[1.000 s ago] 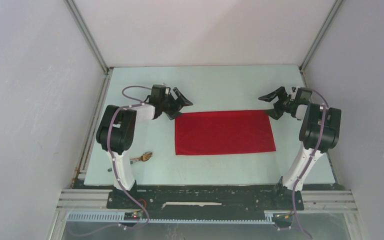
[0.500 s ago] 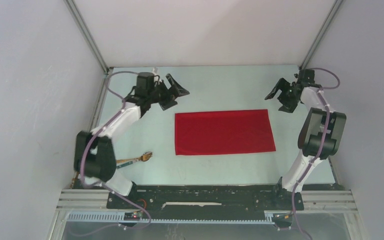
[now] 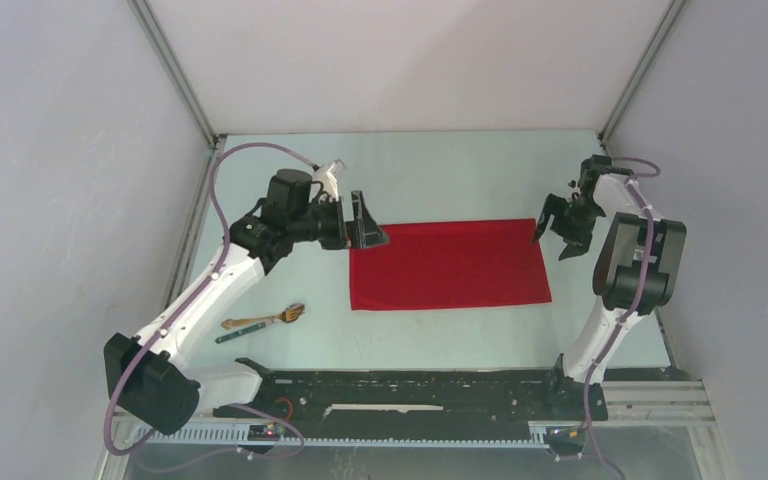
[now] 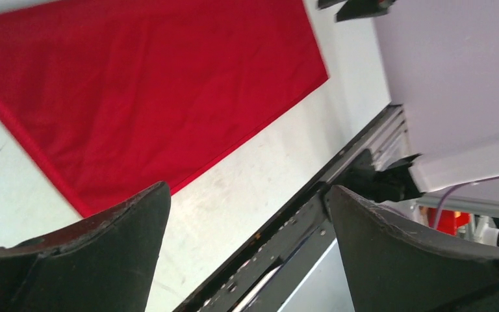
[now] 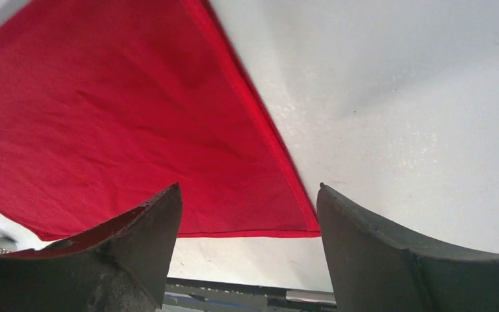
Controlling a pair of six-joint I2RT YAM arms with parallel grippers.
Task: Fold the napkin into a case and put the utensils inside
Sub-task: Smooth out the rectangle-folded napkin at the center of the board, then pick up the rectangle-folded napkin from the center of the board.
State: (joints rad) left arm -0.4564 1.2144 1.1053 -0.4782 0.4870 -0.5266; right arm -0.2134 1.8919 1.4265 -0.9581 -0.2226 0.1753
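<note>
On the pale table [image 3: 440, 170] lies the flat red cloth napkin [image 3: 447, 264], seemingly mid-fold; left gripper [image 3: 368, 228] and right gripper [image 3: 557, 238], wide-open and empty, hover by far corners they should pinch next.

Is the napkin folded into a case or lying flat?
Flat: the napkin lies as a wide rectangle on the table, no narrow pouch. Whether it is already doubled over, cannot tell.

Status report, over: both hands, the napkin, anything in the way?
Left hand open, by far left corner of napkin. Right hand open, by far right corner. Napkin flat, not held. Utensils lie apart at near left, nothing blocking.
</note>
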